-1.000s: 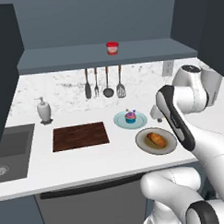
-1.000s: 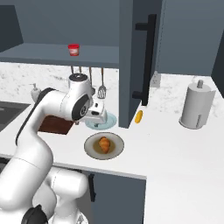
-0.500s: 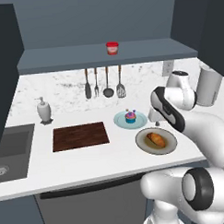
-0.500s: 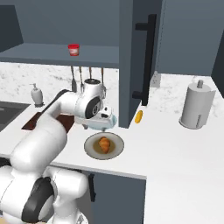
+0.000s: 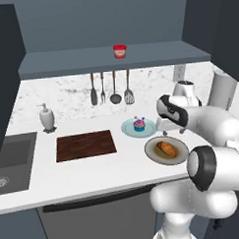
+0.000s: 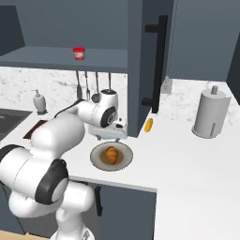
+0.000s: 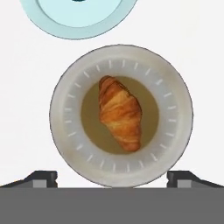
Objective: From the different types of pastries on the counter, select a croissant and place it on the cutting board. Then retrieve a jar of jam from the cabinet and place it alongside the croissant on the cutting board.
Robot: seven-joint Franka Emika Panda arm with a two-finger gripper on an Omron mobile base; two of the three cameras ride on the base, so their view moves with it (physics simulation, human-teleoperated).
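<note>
glossy white rounded arm [image 5: 215,132] segments; dark grey bands ring the joints; bulbous white base column [image 6: 70,206] below; two small dark finger tips [image 7: 43,177], squared, with pale grey faces

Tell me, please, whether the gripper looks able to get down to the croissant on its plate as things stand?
Probably yes. In the hand view the gripper looks straight down on the croissant, which lies alone on the beige plate. Its fingertips stand wide apart, nothing lies between, and the light blue plate sits off to one side.
</note>
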